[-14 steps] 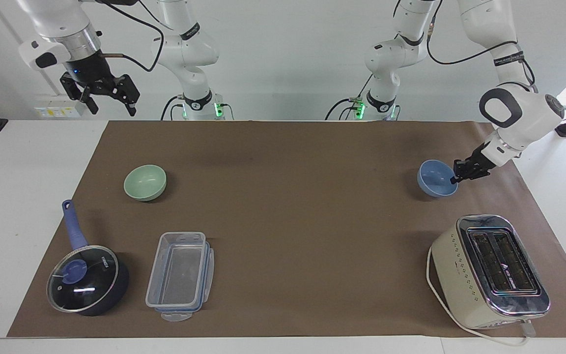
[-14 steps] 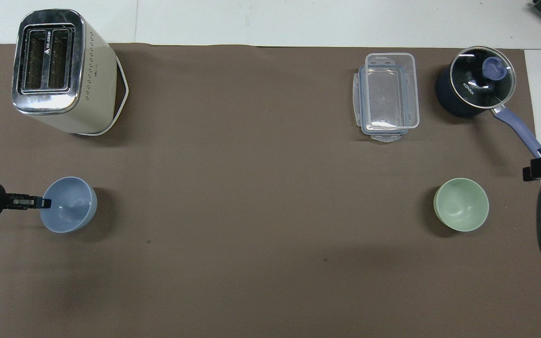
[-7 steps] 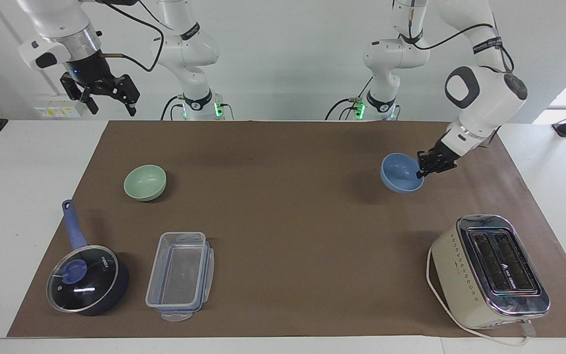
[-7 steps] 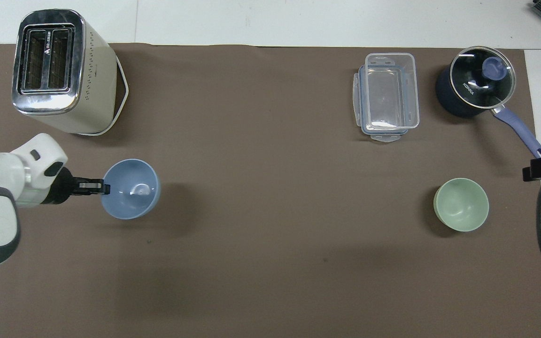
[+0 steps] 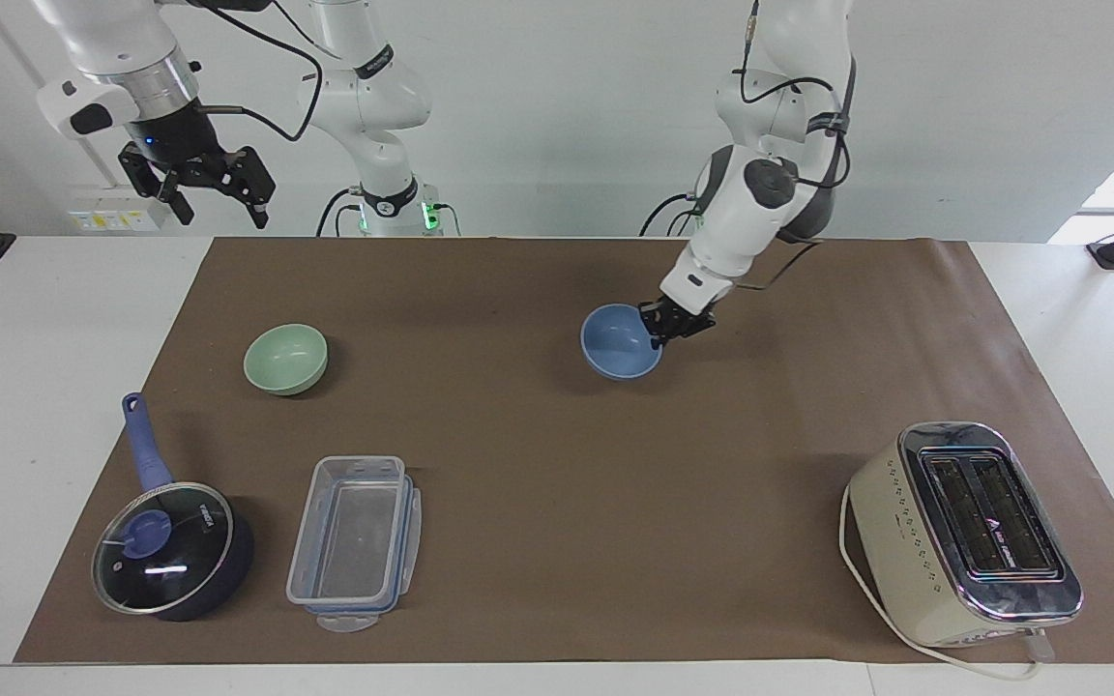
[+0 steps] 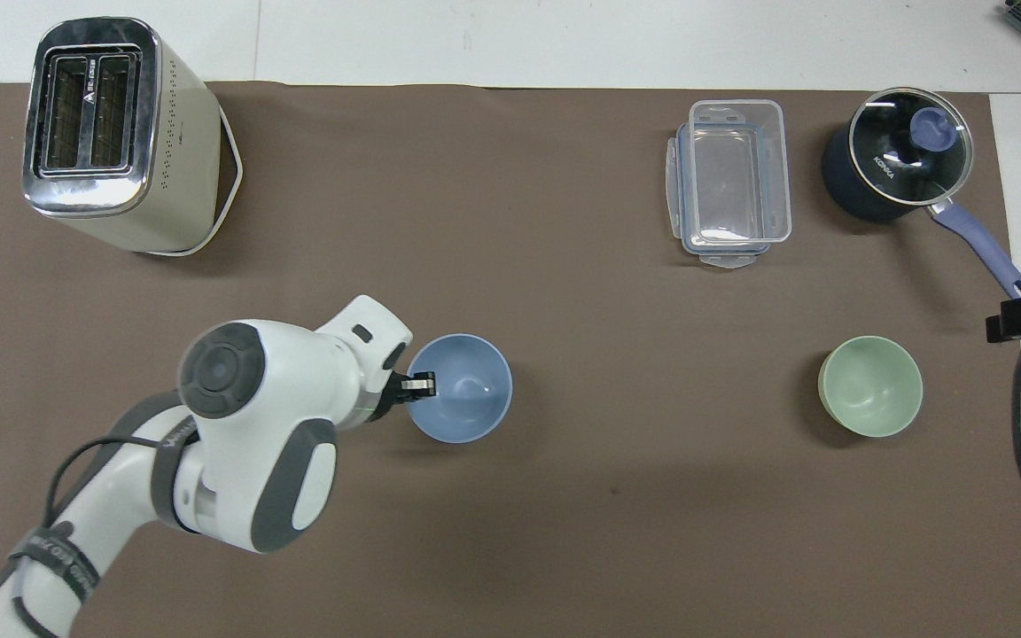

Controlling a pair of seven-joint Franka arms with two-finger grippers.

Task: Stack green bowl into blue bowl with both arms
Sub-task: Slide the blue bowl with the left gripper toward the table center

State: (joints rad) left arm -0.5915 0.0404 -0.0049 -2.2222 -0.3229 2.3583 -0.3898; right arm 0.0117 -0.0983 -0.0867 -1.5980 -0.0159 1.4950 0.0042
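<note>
1. The facing view shows the right gripper whole, held high above the right arm's end of the desk, jaws spread open and holding nothing; this arm waits. The overhead view catches only a dark piece of it at the frame edge.
2. The left gripper has its jaws clamped on the rim of the blue bowl, over the middle of the brown mat. The overhead view confirms the pinch at the rim side toward the left arm's end.
3. The blue bowl hangs clear of the mat.
4. The green bowl sits upright on the mat toward the right arm's end, well apart from the blue bowl, with bare mat between them.
5. Farther from the robots than the green bowl stand a lidded saucepan and a clear plastic container. A toaster stands at the left arm's end.
6. In the overhead view the left arm's body hides the mat beneath it.
</note>
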